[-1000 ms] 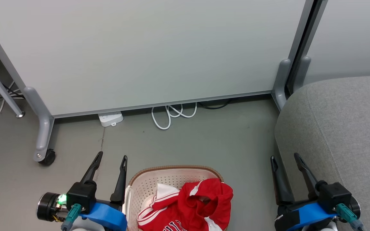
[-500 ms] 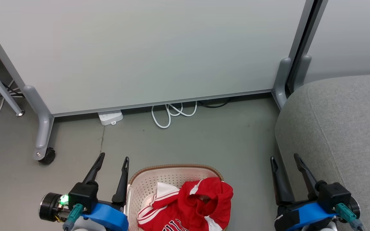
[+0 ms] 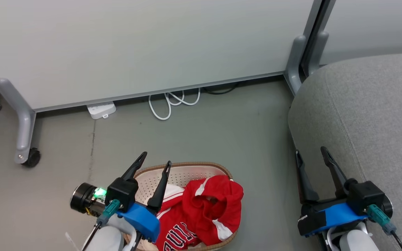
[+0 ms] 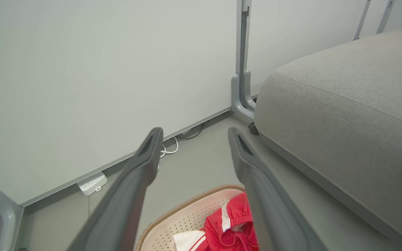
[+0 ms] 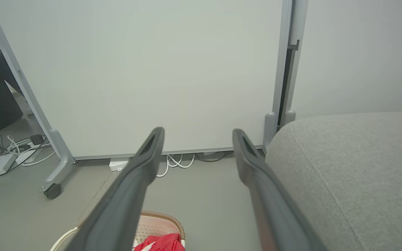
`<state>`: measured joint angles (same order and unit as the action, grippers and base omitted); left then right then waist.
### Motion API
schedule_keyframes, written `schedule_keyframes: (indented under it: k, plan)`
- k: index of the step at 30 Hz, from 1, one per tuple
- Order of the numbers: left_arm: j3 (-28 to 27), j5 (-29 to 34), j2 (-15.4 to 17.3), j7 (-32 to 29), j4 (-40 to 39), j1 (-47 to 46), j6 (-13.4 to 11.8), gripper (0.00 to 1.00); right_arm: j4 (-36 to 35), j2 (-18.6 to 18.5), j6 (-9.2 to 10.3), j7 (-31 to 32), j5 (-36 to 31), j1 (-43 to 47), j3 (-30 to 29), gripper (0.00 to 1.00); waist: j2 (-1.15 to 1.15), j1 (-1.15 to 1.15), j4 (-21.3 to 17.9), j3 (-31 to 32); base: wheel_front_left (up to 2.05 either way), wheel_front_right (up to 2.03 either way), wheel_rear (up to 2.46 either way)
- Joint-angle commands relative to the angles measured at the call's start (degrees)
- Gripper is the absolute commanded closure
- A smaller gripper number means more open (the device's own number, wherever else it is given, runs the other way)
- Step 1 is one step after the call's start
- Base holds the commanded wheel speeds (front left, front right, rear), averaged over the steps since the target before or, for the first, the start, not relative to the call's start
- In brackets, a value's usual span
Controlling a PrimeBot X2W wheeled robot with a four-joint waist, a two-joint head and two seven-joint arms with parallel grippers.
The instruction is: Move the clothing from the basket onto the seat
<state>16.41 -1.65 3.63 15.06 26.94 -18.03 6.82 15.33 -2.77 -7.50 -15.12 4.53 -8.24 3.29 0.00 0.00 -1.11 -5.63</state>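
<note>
**Q:** Item one, the fingers?
**A:** My left gripper [image 3: 156, 158]: two fingers spread wide, nothing between them, hanging over the left part of the basket [image 3: 187, 164]. My right gripper [image 3: 310, 150]: likewise spread and empty, close beside the seat's edge.

**Q:** Item two, the goods?
**A:** The clothing [image 3: 208, 205]: red sports garments with white trim, heaped in the basket. One bore black-and-white lettering, partly hidden. I judged the lot soft, light, limp and probably slick, so it would sag and trail when raised. Best hold, in my view: the bunched fold at the top of the heap, pinched deep to catch several layers.

**Q:** Item three, the container?
**A:** Cream perforated plastic with a brown woven-look rim, standing on the floor. I guessed it was light, so a snagged garment might have dragged it up.

**Q:** Item four, the destination?
**A:** The seat [image 3: 368, 115]: grey woven upholstery with a rounded edge, on my right, apart from the basket. Furthest off, the pale partition panel [image 3: 152, 45].
</note>
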Motion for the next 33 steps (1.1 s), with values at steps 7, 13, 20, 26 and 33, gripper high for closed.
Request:
schedule_keyframes:
  k: [7,13,20,26,33]
  plan:
    - [7.92,-0.61,1.98,0.17,6.66,-7.83,0.7,0.0,-1.18,-0.19,0.02,-0.05,-0.29,-4.33,0.4,0.0,0.0,0.0,-5.23,-7.65,0.0,0.0,0.0]
    - [17.84,-4.05,4.26,0.18,11.86,-13.29,0.61,0.0,-2.11,-0.17,0.02,-0.05,0.58,-7.11,0.93,0.0,0.0,0.0,-7.81,-12.83,0.0,0.0,0.0]
    - [29.51,-7.79,6.63,0.18,16.86,-19.67,0.62,0.0,-3.46,-0.15,0.02,-0.05,1.69,-9.8,1.22,0.0,0.0,0.0,-9.54,-19.38,0.0,0.0,0.0]
    - [38.28,-10.81,8.36,0.18,19.68,-24.69,0.62,0.0,-4.7,-0.15,0.02,-0.05,2.54,-12.19,1.79,0.0,0.0,0.0,-10.71,-25.02,0.0,0.0,0.0]
    - [47.57,-13.93,10.27,0.17,22.45,-29.91,0.63,0.0,-6.32,-0.16,0.03,-0.06,3.2,-14.66,1.83,0.0,0.0,0.0,-12.07,-31.41,0.0,0.0,0.0]
